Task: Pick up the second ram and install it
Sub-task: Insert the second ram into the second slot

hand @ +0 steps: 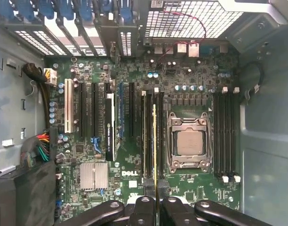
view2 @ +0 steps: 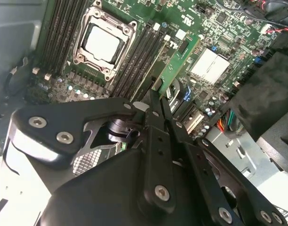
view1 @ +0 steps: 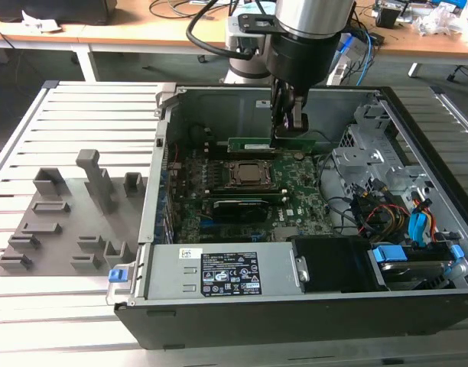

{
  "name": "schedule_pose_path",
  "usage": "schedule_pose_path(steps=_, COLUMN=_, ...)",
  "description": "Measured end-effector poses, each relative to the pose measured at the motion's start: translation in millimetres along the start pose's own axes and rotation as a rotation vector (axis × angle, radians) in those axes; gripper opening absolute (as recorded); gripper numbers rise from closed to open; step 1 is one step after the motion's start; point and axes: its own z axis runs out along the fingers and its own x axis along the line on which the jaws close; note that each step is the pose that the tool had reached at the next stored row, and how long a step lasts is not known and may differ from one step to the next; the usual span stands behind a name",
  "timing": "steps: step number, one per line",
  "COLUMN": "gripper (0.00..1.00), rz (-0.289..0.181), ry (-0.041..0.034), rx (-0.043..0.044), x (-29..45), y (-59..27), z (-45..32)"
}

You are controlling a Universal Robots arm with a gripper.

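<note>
You have the fingers [view1: 289,126] pinching the second ram [view1: 268,144] on edge above the motherboard [view1: 310,202], at 6 o'clock of the CPU socket [view1: 251,174], long axis running 9-to-3 in the exterior view, parallel to the slots.

An open computer case [view1: 295,321] lies on a slatted table [view1: 66,115], with a holder tray [view1: 66,222] beside it to the exterior view's left. Inside the case, the second ram [view1: 253,144] stands on edge just to the near side of the CPU socket [view1: 251,176], held in the gripper [view1: 289,126]. A power supply [view1: 226,273] lies along the near wall, and drive bays [view1: 402,183] sit to the exterior view's right.
</note>
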Motion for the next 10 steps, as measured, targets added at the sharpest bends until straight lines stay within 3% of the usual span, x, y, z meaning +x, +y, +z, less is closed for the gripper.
schedule_pose_path(steps=10, gripper=0.13, rz=0.0, ry=0.0, rx=0.0, x=0.8, y=-0.4, z=17.1)
